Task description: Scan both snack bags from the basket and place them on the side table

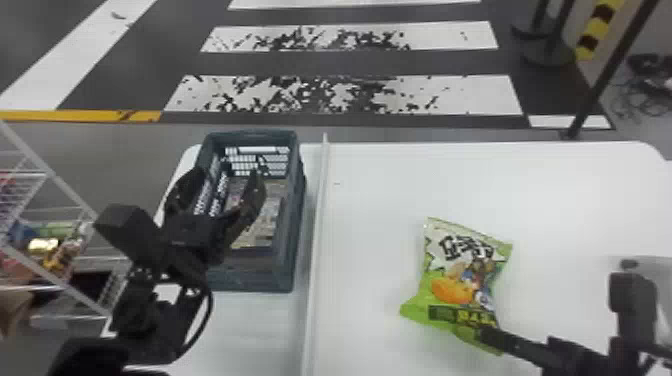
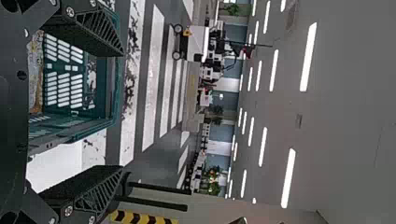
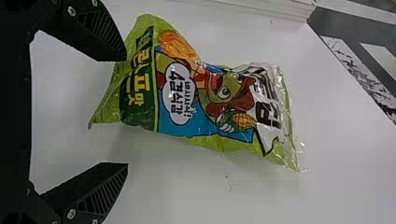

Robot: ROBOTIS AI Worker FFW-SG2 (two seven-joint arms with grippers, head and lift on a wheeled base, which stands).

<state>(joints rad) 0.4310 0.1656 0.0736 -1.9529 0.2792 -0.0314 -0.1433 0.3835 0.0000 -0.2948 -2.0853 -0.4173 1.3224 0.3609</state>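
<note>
I have two claws in front of me and count one snack bag (image 1: pixel 457 280) on the worktop (image 1: pixel 375 200). It is green and white, lying flat to the right of the single raised ridge (image 1: pixel 318 225). The left claw (image 1: pixel 227 175) is above the one basket (image 1: pixel 295 250), its two fingers spread wide with nothing between them. My right claw (image 1: pixel 495 340) is at the bag's near end, also wide. In the right wrist view one finger overlaps the bag's edge and the other stands apart from it; I can't tell whether the first touches.

The basket is on the ridge's left. The left claw and arm hide part of its inside, so I can't count what it holds; I make out a pale, patterned packing (image 1: pixel 277 200) low down, too blurred to name. In the head view, one finger of the right claw is hard to make out. One wire rack (image 1: pixel 47 175) is cut off by the left edge, its goods a blur.
</note>
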